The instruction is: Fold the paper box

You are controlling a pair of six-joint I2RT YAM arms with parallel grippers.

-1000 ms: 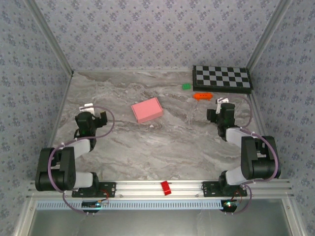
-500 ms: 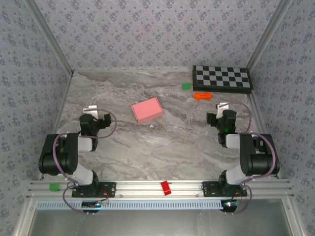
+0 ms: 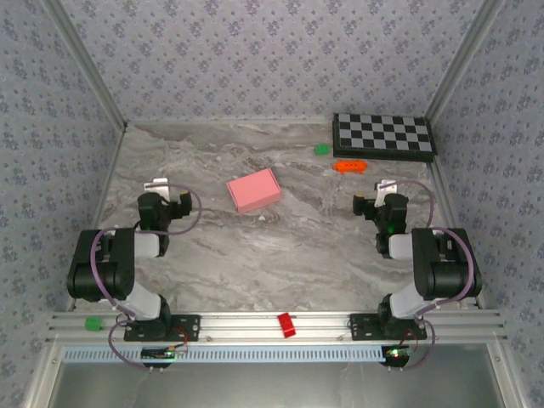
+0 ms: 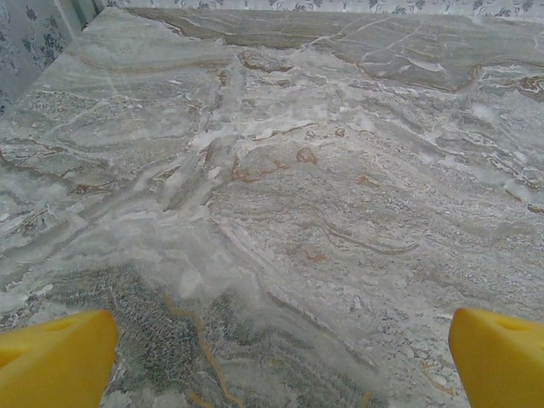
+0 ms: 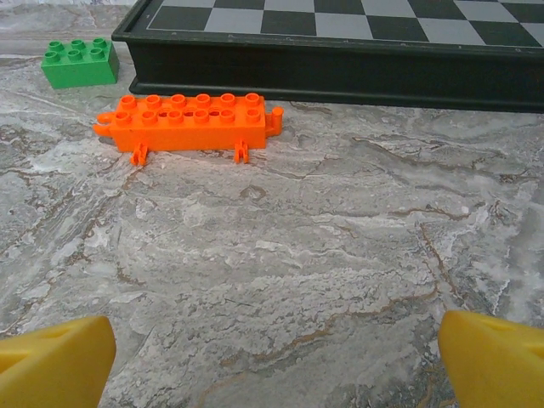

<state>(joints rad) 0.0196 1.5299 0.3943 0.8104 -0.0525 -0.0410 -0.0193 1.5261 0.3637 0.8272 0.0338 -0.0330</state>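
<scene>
Paper box (image 3: 254,189) lies between the 2 arms' open jaws, well apart.

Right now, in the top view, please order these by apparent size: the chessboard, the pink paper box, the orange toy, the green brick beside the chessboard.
1. chessboard
2. paper box
3. orange toy
4. green brick
The differences are plain, so nearness to the camera changes nothing.
</scene>
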